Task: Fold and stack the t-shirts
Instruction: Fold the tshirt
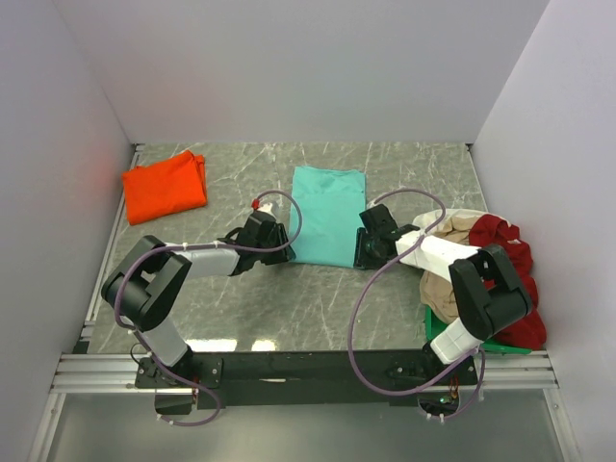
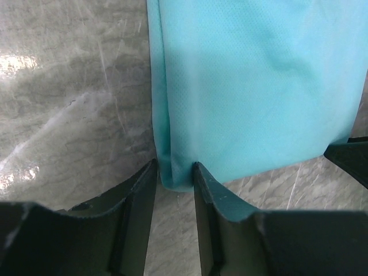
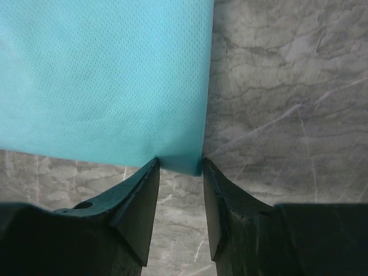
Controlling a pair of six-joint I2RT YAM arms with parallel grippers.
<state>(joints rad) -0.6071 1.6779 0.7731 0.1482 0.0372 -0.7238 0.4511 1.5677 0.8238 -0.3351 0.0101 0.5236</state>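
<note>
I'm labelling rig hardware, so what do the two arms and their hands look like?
The left arm and right arm have black joints, whitish links and looping purple cables. The left hand and right hand each have two dark wedge-shaped fingers.

One teal t-shirt (image 1: pixel 327 212), one orange t-shirt (image 1: pixel 166 188), one heap of shirts (image 1: pixel 500 245) showing three colours, red, beige, white, in a green bin, exact number unclear, two hands, left hand (image 1: pixel 286 250), right hand (image 1: pixel 358 256), one surface (image 1: pixel 241 318)
</note>
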